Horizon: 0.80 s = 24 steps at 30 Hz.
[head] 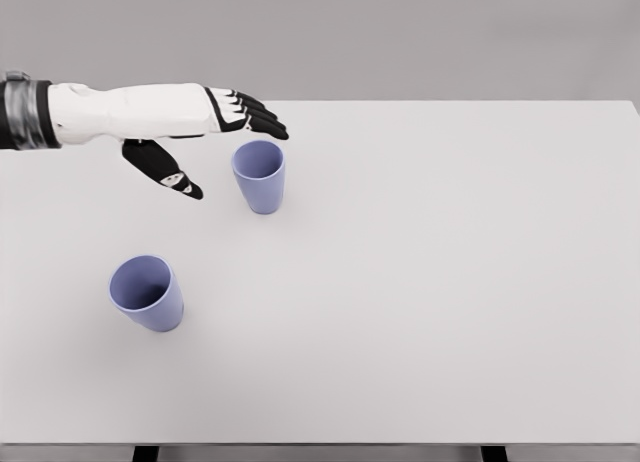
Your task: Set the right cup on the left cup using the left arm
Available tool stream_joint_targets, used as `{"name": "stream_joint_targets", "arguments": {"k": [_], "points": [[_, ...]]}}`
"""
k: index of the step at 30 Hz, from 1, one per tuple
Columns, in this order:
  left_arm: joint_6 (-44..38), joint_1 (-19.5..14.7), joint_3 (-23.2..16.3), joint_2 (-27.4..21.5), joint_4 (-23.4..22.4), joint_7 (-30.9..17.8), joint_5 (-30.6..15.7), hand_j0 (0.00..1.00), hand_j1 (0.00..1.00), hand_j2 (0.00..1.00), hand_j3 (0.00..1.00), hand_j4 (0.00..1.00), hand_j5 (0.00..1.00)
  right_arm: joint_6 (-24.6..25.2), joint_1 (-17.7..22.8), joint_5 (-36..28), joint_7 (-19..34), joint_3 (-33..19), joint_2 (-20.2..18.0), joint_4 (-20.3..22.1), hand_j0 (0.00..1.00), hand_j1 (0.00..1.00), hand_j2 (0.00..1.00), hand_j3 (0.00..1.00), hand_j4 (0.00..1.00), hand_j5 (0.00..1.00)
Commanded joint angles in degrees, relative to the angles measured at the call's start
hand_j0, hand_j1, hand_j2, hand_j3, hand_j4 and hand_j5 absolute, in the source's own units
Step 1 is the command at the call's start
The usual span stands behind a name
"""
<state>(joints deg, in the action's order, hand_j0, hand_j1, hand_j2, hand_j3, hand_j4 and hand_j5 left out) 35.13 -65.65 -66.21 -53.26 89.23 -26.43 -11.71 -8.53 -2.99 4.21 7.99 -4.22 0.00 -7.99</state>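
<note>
Your left robot hand (pixel 205 132) hovers spread and empty just beside the right cup (pixel 260 175); close carelessly and you could tip it over on the worktop (pixel 450 282).

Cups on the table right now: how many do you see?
2. One purple cup stands upright toward the far left-center, just beside the open left robot hand. The other purple cup stands nearer, at the lower left. Nothing seems hidden.

right cup (pixel 259 176): pale blue-violet, upright, mouth open upward, empty, far-left part of the table | left cup (pixel 146 293): same colour and shape, upright, empty, nearer the front edge, well apart from the right cup
</note>
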Motion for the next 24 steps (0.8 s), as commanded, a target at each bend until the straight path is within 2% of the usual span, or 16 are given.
{"name": "stream_joint_targets", "arguments": {"k": [1,2,4,5,11,13,16,20,24], "points": [[-0.13,0.0,0.03,0.53,-0.11,-0.03,-0.42,1.0,1.0,1.0,1.0,1.0,1.0,0.01,0.0,0.01,0.01,-0.36,0.0,-0.01,1.0,1.0,1.0,1.0,1.0,1.0],[-0.13,-0.09,0.03,0.61,-0.72,0.06,-0.25,1.0,1.0,1.0,1.0,1.0,1.0,0.01,0.09,0.01,-0.08,0.0,0.0,-0.09,1.0,1.0,1.0,1.0,1.0,1.0],[-0.13,-0.09,0.03,3.77,-7.83,0.06,0.37,1.0,1.0,1.0,1.0,1.0,1.0,0.01,0.09,0.01,-0.08,0.17,0.0,-0.09,1.0,1.0,1.0,1.0,1.0,1.0],[-0.13,-0.09,0.03,4.65,-9.86,-0.03,0.72,1.0,1.0,1.0,1.0,1.0,1.0,0.01,0.09,0.01,-0.08,0.0,0.0,-0.01,1.0,1.0,1.0,1.0,1.0,1.0],[-0.13,-0.09,0.03,6.06,-10.74,0.06,1.25,1.0,1.0,1.0,1.0,1.0,1.0,0.01,0.09,0.01,-0.08,0.09,0.0,-0.09,1.0,1.0,1.0,1.0,1.0,1.0],[-0.13,0.09,0.03,7.47,-11.18,0.14,4.41,1.0,1.0,1.0,1.0,1.0,1.0,0.01,0.09,0.01,-0.08,0.26,0.0,-0.09,1.0,1.0,1.0,1.0,1.0,1.0],[-0.13,0.26,-1.2,10.54,-13.03,-0.03,5.11,1.0,1.0,1.0,1.0,1.0,1.0,0.01,0.09,0.01,-0.08,0.08,0.0,-0.09,1.0,1.0,1.0,1.0,1.0,1.0],[-0.13,0.35,-3.49,11.86,-17.42,0.5,5.91,1.0,1.0,1.0,1.0,1.0,1.0,0.01,0.09,0.01,-0.08,0.09,0.0,-0.09,1.0,1.0,1.0,1.0,1.0,1.0],[-0.13,0.26,-2.96,11.95,-22.52,0.5,5.38,1.0,1.0,1.0,1.0,1.0,1.0,0.01,0.09,0.01,-0.08,0.17,0.0,-0.09,1.0,1.0,1.0,1.0,1.0,1.0]]}}
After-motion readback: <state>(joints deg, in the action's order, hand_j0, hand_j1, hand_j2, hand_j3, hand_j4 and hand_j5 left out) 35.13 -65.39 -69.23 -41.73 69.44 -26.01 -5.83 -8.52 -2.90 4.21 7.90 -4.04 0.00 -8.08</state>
